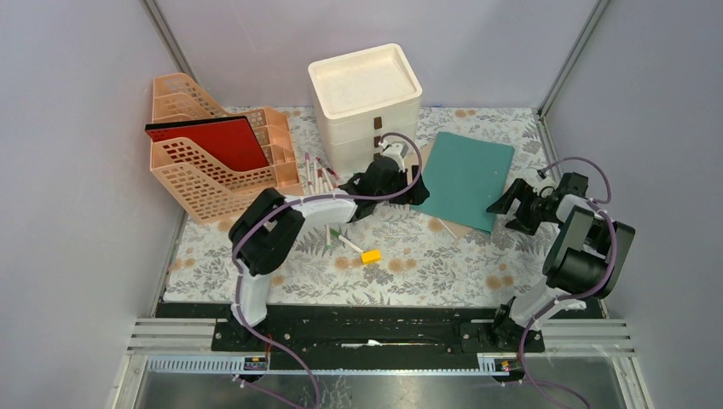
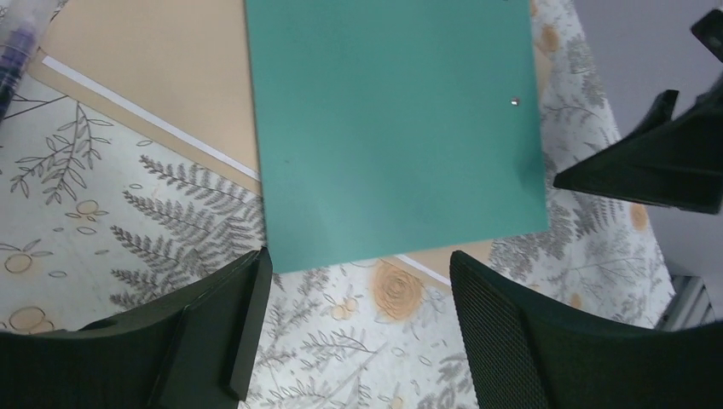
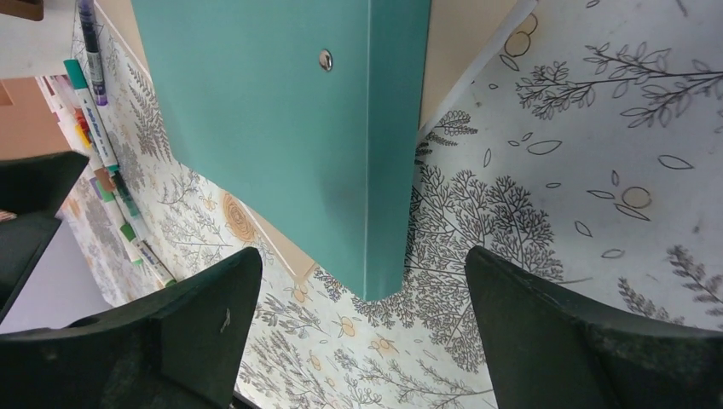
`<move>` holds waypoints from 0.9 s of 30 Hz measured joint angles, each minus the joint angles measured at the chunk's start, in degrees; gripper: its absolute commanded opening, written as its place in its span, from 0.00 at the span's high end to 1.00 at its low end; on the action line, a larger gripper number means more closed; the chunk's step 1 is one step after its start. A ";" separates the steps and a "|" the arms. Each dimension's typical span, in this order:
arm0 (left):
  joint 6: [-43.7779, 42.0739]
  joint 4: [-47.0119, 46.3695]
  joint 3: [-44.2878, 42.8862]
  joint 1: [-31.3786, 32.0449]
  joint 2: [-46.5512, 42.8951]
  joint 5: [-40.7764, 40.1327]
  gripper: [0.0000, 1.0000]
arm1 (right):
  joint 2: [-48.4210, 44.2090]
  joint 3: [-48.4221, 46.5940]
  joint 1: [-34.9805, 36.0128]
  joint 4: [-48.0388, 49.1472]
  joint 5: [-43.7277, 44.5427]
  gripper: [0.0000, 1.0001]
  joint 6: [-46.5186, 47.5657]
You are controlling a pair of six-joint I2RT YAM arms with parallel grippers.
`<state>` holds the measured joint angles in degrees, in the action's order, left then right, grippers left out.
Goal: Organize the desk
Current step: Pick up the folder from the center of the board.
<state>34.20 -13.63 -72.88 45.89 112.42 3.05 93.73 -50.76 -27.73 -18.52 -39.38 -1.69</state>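
The desk (image 1: 443, 264) is covered in pale cloth printed with ferns and flowers. A teal folder (image 1: 465, 179) lies flat on it, right of centre, on top of a tan folder (image 2: 145, 60). My left gripper (image 1: 415, 189) is at the teal folder's left edge. In the left wrist view it (image 2: 358, 260) is open, and the folder's near edge (image 2: 392, 128) lies just ahead of the fingertips. My right gripper (image 1: 505, 204) is at the folder's right corner. In the right wrist view it (image 3: 365, 256) is open, with the folder's corner (image 3: 384, 281) between the fingers, untouched.
A pink mesh file rack (image 1: 213, 166) holding a red folder (image 1: 213, 141) stands at the back left. A white stack of drawers (image 1: 365, 98) stands at the back centre. Several pens (image 1: 320, 175) lie beside the rack. A yellow eraser (image 1: 370, 256) lies nearer the front.
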 measured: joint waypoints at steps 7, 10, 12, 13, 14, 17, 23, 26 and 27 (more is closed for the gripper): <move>2.29 2.58 -3.32 -2.36 6.03 2.08 0.36 | 3.21 0.00 -0.04 0.48 -2.40 0.06 -0.44; 2.93 4.44 -3.76 -2.62 7.48 3.26 0.38 | 3.93 -0.09 -0.04 1.09 -3.91 0.07 -0.79; 3.21 5.31 -4.15 -2.60 8.48 4.11 0.40 | 4.76 -0.42 -0.07 1.29 -5.25 0.07 -1.05; 3.34 6.08 -4.37 -2.56 8.90 4.59 0.41 | 5.20 -0.61 -0.07 1.31 -5.86 0.07 -1.20; 3.54 6.14 -4.59 -2.56 9.16 5.07 0.43 | 5.70 -0.83 -0.09 1.33 -6.58 0.07 -1.29; 3.93 7.41 -6.03 -2.56 10.05 6.43 0.48 | 6.62 -1.07 -0.09 1.62 -8.31 0.08 -1.66; 4.92 8.20 -9.40 -2.56 12.63 9.57 0.52 | 8.48 -1.51 -0.11 1.81 -11.61 0.08 -2.38; 5.09 8.61 -10.19 -2.56 13.25 10.97 0.55 | 9.01 -1.51 -0.15 2.08 -12.68 0.09 -2.73; 5.14 8.83 -10.56 -2.56 13.46 11.54 0.55 | 9.18 -1.51 -0.17 2.14 -12.94 0.09 -2.86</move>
<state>39.33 -4.80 -83.44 43.33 125.89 14.59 102.91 -52.27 -27.90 -16.38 -52.31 -4.56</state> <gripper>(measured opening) 0.473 0.920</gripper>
